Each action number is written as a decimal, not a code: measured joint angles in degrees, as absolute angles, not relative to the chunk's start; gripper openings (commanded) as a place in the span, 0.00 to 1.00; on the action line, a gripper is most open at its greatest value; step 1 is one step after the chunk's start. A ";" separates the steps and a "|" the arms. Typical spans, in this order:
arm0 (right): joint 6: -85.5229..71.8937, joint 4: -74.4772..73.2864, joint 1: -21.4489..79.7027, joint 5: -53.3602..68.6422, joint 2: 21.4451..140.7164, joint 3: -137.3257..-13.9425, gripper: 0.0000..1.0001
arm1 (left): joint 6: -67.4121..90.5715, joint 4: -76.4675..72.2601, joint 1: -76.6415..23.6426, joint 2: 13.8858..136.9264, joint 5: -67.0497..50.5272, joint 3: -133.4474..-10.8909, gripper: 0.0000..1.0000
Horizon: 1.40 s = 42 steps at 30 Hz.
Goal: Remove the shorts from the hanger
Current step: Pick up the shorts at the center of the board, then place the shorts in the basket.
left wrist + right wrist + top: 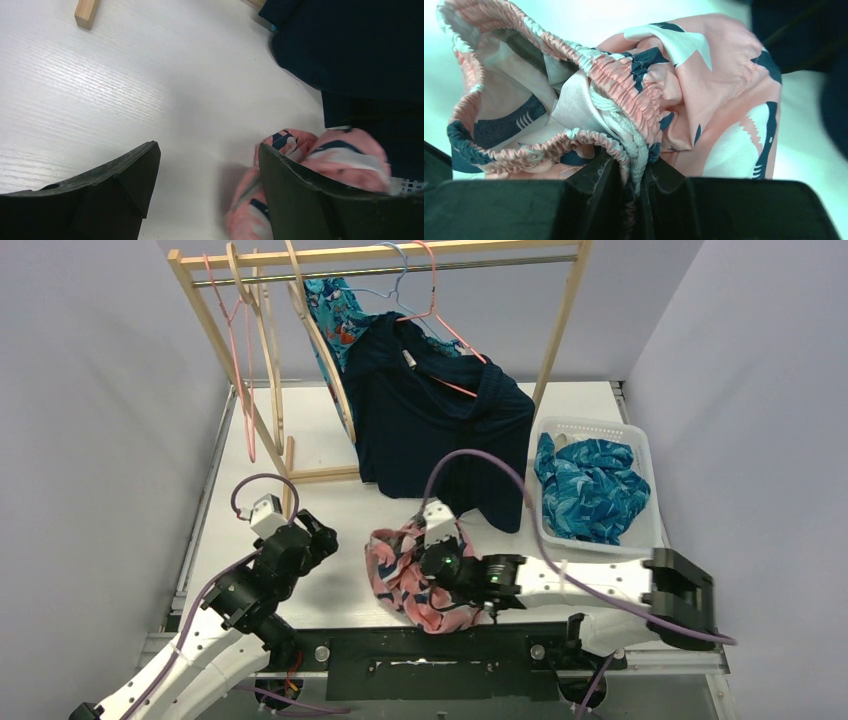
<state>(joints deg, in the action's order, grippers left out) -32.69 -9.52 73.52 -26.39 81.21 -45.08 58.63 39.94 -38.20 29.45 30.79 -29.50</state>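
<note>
Pink-and-navy floral shorts (400, 580) lie crumpled on the white table near the front edge. My right gripper (425, 575) is shut on their gathered waistband and drawstring (636, 145); the right wrist view shows the gripper (634, 172) pinching that fabric. A dark navy shirt hangs from a pink hanger (440, 315) on the wooden rack (380, 252), its lower edge draping onto the table. Teal printed shorts (335, 310) hang behind it. My left gripper (318, 535) hovers open left of the floral shorts (300, 142), nothing between its fingers (207, 150).
A white basket (590, 427) at the right holds blue wave-patterned shorts (590, 490). Empty wooden hangers (265, 340) and an empty pink hanger (240, 360) hang at the rack's left end. The rack's wooden foot (87, 12) rests on the table ahead of my left gripper.
</note>
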 measured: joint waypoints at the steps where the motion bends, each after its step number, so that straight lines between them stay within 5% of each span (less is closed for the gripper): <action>1: -33.17 -10.57 73.49 -27.81 77.54 -44.82 0.00 | 58.41 39.83 -38.20 29.52 30.79 -29.50 0.72; 8: -37.82 -20.60 73.84 -37.36 55.13 -44.07 0.00 | 57.74 39.20 -38.20 30.11 30.44 -29.50 0.72; 20: -46.02 -48.60 74.78 -48.38 40.75 -50.72 0.00 | 56.51 38.24 -38.20 31.53 29.50 -29.50 0.72; 32: -49.54 -69.56 72.93 -68.73 47.29 -65.58 0.00 | 55.00 36.34 -38.20 34.39 28.62 -29.47 0.72; 42: -17.15 -42.98 34.46 -51.90 49.74 -64.71 0.00 | 53.65 34.35 -38.06 37.41 26.59 -29.36 0.72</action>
